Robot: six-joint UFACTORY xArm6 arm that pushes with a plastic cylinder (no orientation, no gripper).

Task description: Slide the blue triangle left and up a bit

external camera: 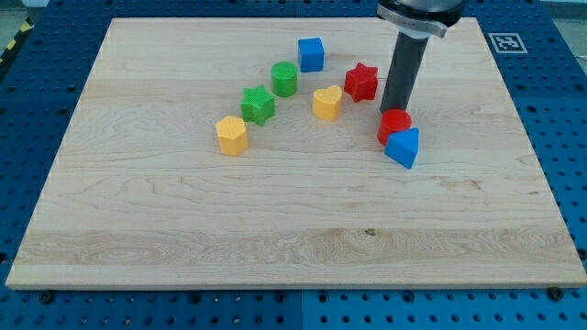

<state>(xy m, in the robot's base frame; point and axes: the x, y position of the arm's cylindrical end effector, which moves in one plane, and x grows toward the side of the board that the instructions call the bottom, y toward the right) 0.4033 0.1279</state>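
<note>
The blue triangle [404,148] lies right of the board's middle, touching a red round block [394,124] just above and left of it. My tip [393,111] comes down from the view's top and ends just behind the red round block, so its very end is partly hidden. The tip is above and slightly left of the blue triangle, with the red block between them.
A red star [362,82], a yellow heart [326,103], a blue cube [311,54], a green cylinder [284,79], a green star [258,104] and a yellow hexagon block [232,135] form an arc to the left. The wooden board [183,229] lies on a blue pegboard.
</note>
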